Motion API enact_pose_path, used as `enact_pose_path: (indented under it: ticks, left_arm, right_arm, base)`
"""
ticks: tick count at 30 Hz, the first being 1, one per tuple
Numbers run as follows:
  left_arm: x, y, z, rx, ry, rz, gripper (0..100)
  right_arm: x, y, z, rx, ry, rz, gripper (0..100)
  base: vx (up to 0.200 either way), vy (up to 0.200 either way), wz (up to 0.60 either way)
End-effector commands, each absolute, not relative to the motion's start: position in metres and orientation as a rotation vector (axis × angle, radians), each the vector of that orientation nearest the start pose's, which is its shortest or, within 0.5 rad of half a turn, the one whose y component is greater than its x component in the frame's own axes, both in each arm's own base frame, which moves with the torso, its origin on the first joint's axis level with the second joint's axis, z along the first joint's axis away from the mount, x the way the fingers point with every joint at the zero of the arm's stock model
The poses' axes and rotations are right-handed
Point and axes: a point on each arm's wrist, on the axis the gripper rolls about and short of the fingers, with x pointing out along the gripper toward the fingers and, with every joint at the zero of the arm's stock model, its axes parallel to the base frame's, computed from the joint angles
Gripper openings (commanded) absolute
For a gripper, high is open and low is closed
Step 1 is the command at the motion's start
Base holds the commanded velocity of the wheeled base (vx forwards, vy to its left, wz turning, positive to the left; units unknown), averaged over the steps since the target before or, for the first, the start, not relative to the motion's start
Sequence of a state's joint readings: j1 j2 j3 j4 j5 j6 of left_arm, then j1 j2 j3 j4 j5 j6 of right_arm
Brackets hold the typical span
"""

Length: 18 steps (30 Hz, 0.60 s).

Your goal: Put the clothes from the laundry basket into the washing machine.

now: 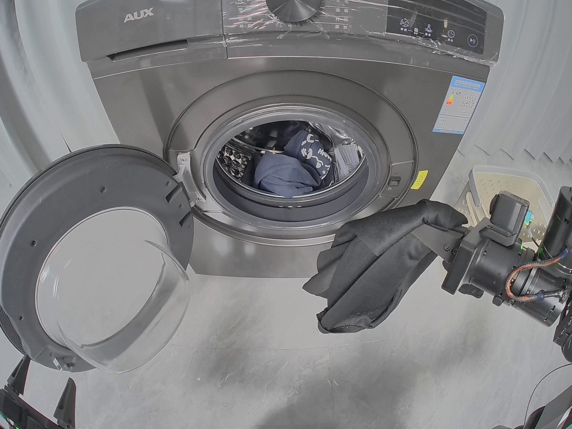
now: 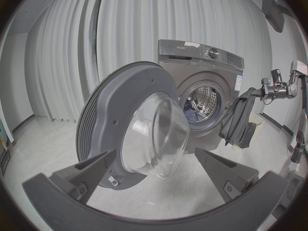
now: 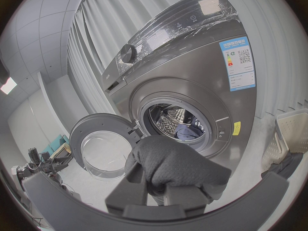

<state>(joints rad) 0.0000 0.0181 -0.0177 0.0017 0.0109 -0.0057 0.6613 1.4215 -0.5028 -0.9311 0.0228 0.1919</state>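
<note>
The grey washing machine (image 1: 280, 72) stands ahead with its round door (image 1: 95, 251) swung open to the left. Dark blue clothes (image 1: 292, 165) lie inside the drum. My right gripper (image 1: 444, 233) is shut on a black garment (image 1: 375, 269), which hangs in the air to the lower right of the drum opening. The same black garment (image 3: 176, 164) bulges over my right gripper's fingers (image 3: 134, 190) in the right wrist view. The cream laundry basket (image 1: 506, 189) sits on the floor to the right of the machine, with dark cloth (image 3: 284, 166) hanging from it. My left gripper (image 2: 154, 174) is open, low at the left near the door (image 2: 128, 119).
Grey floor (image 1: 256, 353) stretches in front of the machine. Pleated white curtains (image 2: 128, 26) hang behind and beside it. The open door's clear bowl (image 1: 113, 293) juts out at the left.
</note>
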Motion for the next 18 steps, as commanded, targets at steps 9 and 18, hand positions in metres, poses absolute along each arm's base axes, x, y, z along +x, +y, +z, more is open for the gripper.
enact_pose_path:
  ticks: [9, 18]
  left_arm:
    - [-0.025, -0.005, 0.157, -0.01, -0.127, -0.219, 100]
    - [0.051, -0.012, 0.178, -0.001, 0.095, -0.505, 100]
  right_arm:
    - [0.19, 0.153, 0.222, 0.256, 0.013, 0.661, 0]
    - [0.214, 0.182, 0.221, 0.324, -0.015, 0.624, 0]
  base:
    - [0.0, 0.0, 0.0]
    - [0.0, 0.0, 0.0]
